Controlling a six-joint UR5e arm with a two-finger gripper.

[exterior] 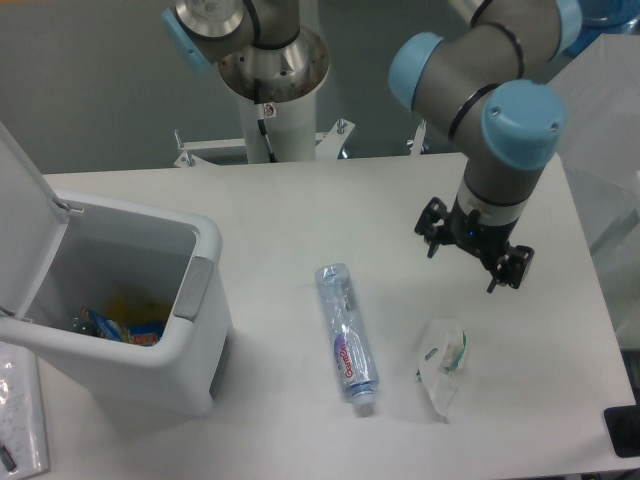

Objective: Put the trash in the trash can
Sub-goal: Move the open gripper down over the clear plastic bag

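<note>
Two pieces of trash lie on the white table. A flattened clear bottle (346, 336) with a blue cap and red-blue label lies near the middle, cap toward the front. A crumpled clear-white wrapper (441, 361) with green marks lies to its right. The trash can (120, 305), a white bin with its lid flipped up and a grey latch, stands at the left with colourful scraps inside. My gripper (467, 254) hangs open above the table, behind the wrapper and right of the bottle, holding nothing.
The arm's base column (270, 90) stands at the back centre. A clear flat object (20, 415) lies at the front left corner beside the bin. A dark object (624, 430) sits at the front right edge.
</note>
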